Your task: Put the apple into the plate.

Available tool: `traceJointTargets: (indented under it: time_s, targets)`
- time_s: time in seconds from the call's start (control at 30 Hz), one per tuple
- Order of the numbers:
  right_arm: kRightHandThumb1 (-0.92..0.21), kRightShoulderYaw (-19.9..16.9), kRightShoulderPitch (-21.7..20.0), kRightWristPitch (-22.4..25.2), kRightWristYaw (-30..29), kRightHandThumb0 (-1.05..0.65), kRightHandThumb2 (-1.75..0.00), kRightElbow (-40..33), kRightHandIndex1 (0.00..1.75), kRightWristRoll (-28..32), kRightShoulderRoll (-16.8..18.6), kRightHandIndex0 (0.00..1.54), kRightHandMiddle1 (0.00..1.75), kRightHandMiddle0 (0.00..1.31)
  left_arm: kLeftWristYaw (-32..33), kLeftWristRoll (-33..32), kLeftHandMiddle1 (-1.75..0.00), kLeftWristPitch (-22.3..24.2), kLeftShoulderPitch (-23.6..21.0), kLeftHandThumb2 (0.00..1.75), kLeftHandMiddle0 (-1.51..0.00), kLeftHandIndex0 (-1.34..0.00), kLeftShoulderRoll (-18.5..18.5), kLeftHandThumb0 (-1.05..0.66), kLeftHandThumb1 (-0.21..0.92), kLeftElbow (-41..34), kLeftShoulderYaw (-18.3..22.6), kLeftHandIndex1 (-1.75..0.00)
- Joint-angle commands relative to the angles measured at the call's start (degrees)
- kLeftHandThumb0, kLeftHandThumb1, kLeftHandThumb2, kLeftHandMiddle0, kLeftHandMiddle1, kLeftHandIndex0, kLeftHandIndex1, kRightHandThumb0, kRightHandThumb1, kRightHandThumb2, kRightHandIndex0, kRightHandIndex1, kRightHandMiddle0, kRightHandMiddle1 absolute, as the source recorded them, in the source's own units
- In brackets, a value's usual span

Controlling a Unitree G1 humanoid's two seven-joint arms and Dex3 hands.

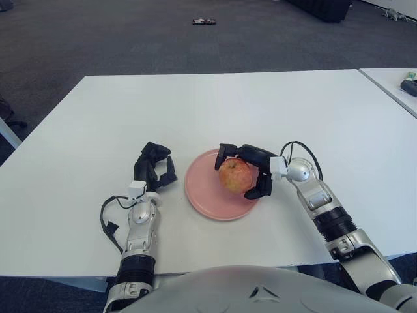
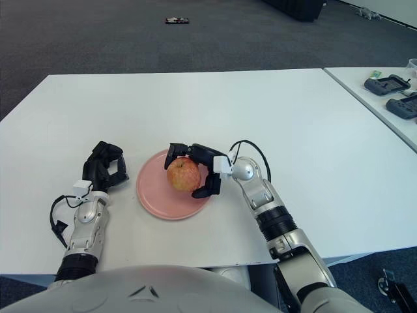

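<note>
Left eye view: nearest the robot, the left hand (image 1: 154,168) is seen at nine o'clock of the pink plate (image 1: 202,195) with its fingers curled on nothing, while the right hand (image 1: 251,171) is wrapped around the apple (image 1: 235,175), which is held over the plate's middle. A roll toward the near rim is judged the main risk, likely caused by the fingers being opened before the apple is seated or by a finger dragging it on withdrawal. Contact between apple and plate cannot be made out, the apple's far side being hidden by the fingers; farther off, at one o'clock, a second table (image 1: 391,81) is cut off by the frame.
</note>
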Motion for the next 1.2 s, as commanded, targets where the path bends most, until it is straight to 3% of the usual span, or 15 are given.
traceJointTargets:
  time_s: [0.0, 0.27, 0.63, 0.83, 0.97, 1.07, 1.13, 1.17]
  targets:
    - [0.10, 0.35, 0.16, 0.54, -3.32, 0.00, -1.74, -2.35, 1.60, -3.83, -1.17, 0.98, 1.75, 0.69, 0.34, 0.48, -1.75, 2.48, 1.02, 1.31, -1.09, -0.60, 0.18, -0.47, 0.33, 1.35, -0.15, -1.75]
    - [0.10, 1.47, 1.33, -0.22, -10.30, 0.00, -1.75, -4.63, 1.63, -11.38, -1.71, 0.96, 1.75, 0.69, 0.53, 0.64, -1.75, 2.30, 0.88, 1.31, -1.10, -0.60, 0.14, -0.48, 0.33, 1.50, -0.11, -1.75]
    - [0.08, 2.49, 1.73, -0.70, -14.69, -0.01, -1.74, -5.71, 1.67, -14.64, -1.82, 0.93, 1.75, 0.68, 0.12, 0.20, -1.75, 2.37, 0.69, 1.33, -1.13, -0.61, 0.17, -0.48, 0.32, 1.85, 0.14, -1.75]
    - [0.09, 2.87, 1.76, -2.01, -13.93, -0.01, -1.73, -6.15, 1.74, -13.29, -2.56, 0.92, 1.61, 0.75, 0.38, 0.34, -1.75, 2.77, 0.78, 1.33, -1.12, -0.61, 0.17, -0.48, 0.32, 1.56, 0.16, -1.75]
    - [-0.03, 3.07, 1.80, -2.19, -13.27, -0.02, -1.57, -6.47, 1.74, -12.86, -2.97, 0.83, 1.53, 0.70, 0.40, 0.39, -1.75, 2.56, 0.97, 1.32, -1.11, -0.61, 0.07, -0.48, 0.32, 1.23, 0.11, -1.75]
    - [-0.18, 3.10, 2.10, -2.29, -13.79, -0.01, -1.38, -6.84, 1.75, -13.14, -2.99, 0.71, 1.47, 0.64, -0.02, -0.02, -1.75, 2.54, 1.17, 1.32, -1.11, -0.60, -0.03, -0.48, 0.32, 0.84, 0.10, -1.75]
    - [-0.19, 3.08, 2.25, -2.96, -14.86, -0.38, -1.28, -6.81, 1.75, -13.55, -2.93, 0.33, 1.63, 0.28, -0.19, -0.09, -1.75, 2.77, 1.30, 1.30, -1.09, -0.59, 0.02, -0.47, 0.34, 0.65, 0.03, -1.75]
    - [-0.20, 3.08, 2.32, -3.31, -15.33, -0.50, -1.24, -6.79, 1.67, -13.73, -2.90, 0.21, 1.58, 0.18, -0.21, -0.09, -1.75, 2.86, 1.39, 1.29, -1.09, -0.59, 0.04, -0.47, 0.35, 0.54, -0.01, -1.75]
